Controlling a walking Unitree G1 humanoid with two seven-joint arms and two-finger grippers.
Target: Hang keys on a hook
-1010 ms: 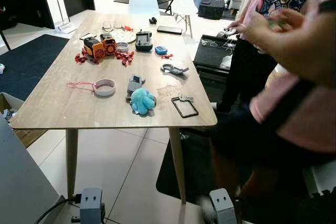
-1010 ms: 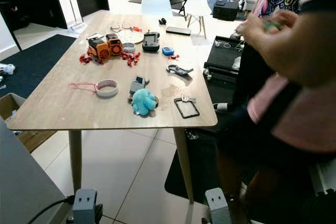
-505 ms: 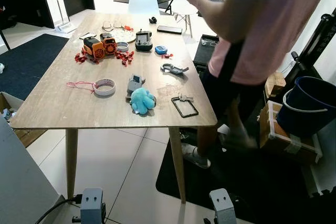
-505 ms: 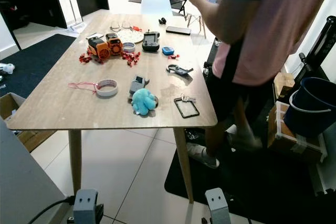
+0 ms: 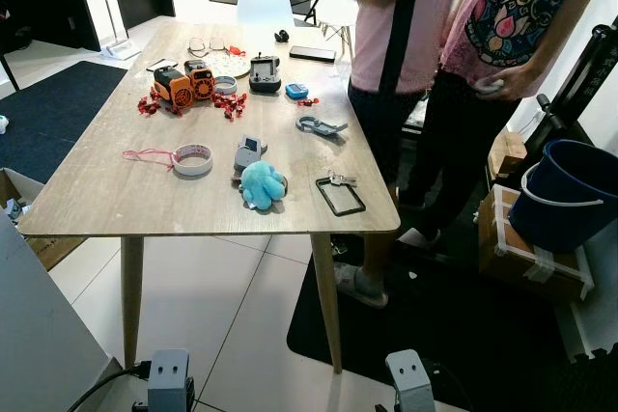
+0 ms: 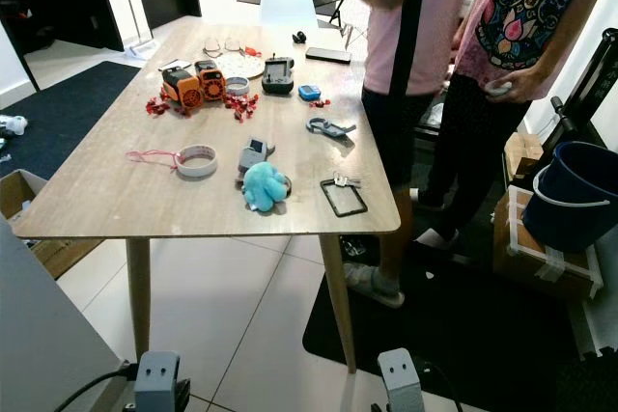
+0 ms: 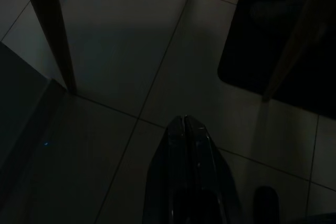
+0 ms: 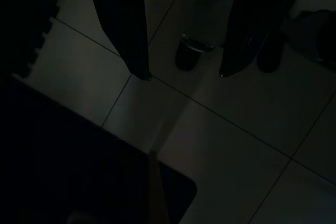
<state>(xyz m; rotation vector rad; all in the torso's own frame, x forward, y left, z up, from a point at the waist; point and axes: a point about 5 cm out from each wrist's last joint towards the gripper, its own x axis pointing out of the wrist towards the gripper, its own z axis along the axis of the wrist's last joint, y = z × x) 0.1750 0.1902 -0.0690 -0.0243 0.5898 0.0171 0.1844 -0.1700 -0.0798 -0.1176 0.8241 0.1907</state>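
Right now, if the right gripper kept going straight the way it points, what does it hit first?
Probably the tiled floor. In the right wrist view the right gripper hangs with open jaws aimed down at bare tile, with a person's shoe just beyond; the picture is dark, so depth is uncertain.

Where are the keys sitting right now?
In the left eye view the keys lie on the wooden table near its front right corner, at the far end of a black rectangular frame, right of the blue plush toy.

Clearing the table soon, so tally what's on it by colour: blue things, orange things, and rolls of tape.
Blue: 2, the plush toy and a small blue item
Orange: 2, both toy vehicles
Tape rolls: 2
Total: 6
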